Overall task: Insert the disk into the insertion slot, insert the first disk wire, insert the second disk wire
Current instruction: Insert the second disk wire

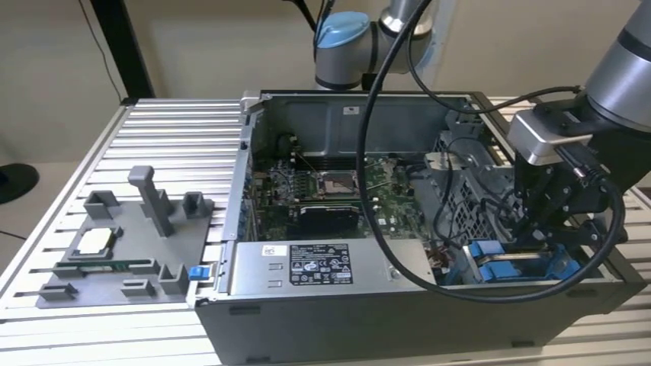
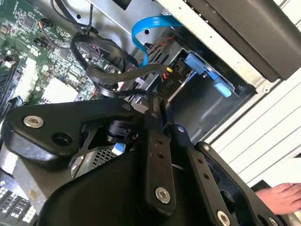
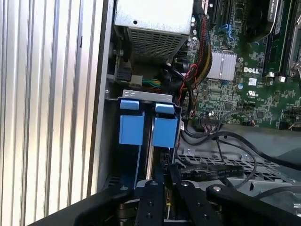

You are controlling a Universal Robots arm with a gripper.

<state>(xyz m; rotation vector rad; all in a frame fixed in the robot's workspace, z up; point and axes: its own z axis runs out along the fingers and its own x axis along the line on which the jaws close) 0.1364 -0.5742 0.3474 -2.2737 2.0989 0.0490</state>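
We find the disk low in the drive bay at the front corner of the open computer case, where its bright blue plastic caddy tabs stand side by side in the first wrist view; the silver body itself is hidden, so we judge it already seated in its slot, though we cannot confirm that. The gripper hangs directly above those blue tabs, at the exterior view's right, and its black metal links crowd both wrist views; its fingers are drawn together, but we cannot tell whether they hold anything. A flat, glossy blue ribbon cable loops over the bay beside a bundle of black wires, so the wire steps look unfinished to us. Around this lie the green circuit board with its finned metal block, the grey labelled power supply box, and the ribbed aluminium table.
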